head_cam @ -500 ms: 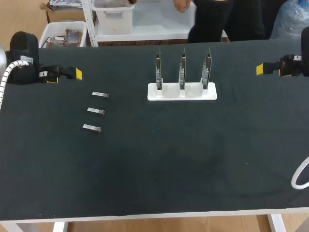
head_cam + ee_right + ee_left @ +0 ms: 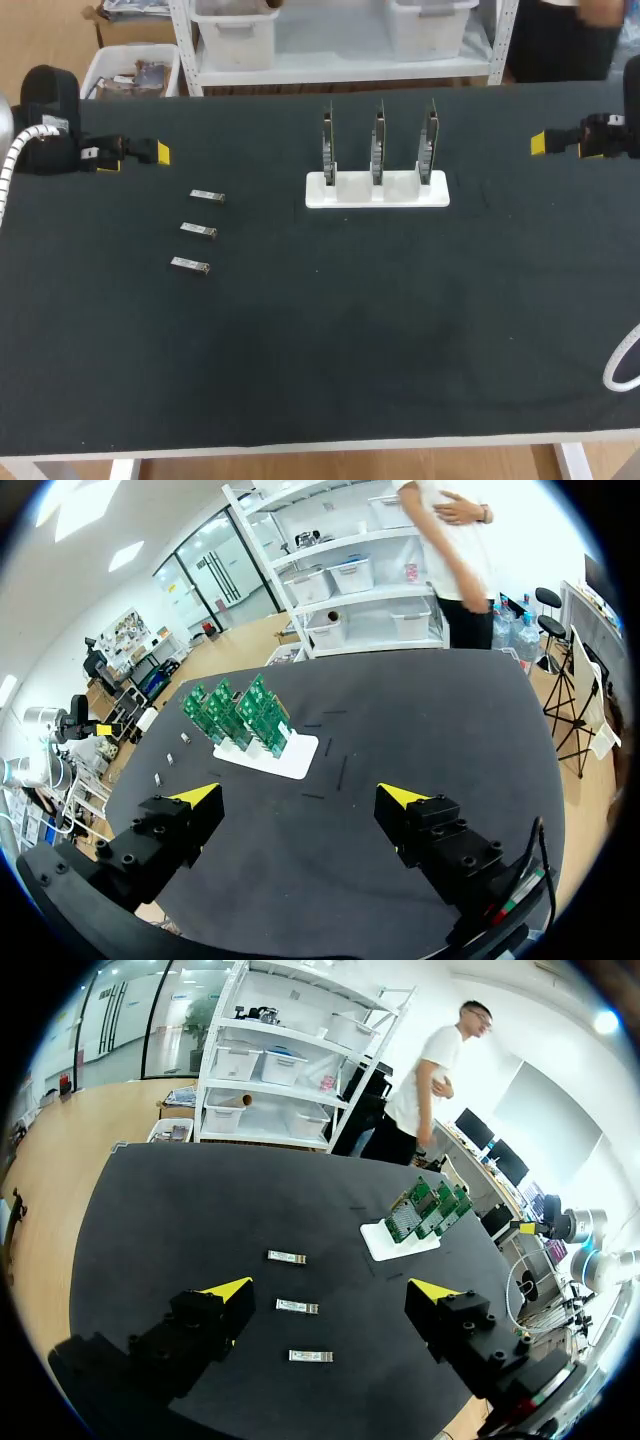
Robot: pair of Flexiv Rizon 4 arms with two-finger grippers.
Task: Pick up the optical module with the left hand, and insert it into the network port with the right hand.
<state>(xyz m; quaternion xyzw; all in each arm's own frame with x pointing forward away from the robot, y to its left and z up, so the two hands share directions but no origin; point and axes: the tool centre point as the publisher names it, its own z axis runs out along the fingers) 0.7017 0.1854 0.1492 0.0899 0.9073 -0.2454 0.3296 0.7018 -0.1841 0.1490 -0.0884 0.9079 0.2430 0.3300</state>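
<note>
Head view: a dark bench (image 2: 350,340) holds three optical modules (image 2: 198,231) in a column near the left claw (image 2: 150,152), likely laid there for its pick. A white stand (image 2: 377,190) of upright network cards (image 2: 378,135) sits mid-bench. The right claw (image 2: 540,143) hangs at the far right edge.

Left wrist view: its fingers (image 2: 225,1295) are spread and empty, with the modules ahead of them.

Right wrist view: the fingers are likewise released, with the stand ahead.

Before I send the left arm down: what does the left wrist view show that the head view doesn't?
Left wrist only: the left gripper open, and the green faces of the three network cards. Head only: the left arm itself, at the table's left edge. Both: three optical modules in a row, and the cards' white stand.
</note>
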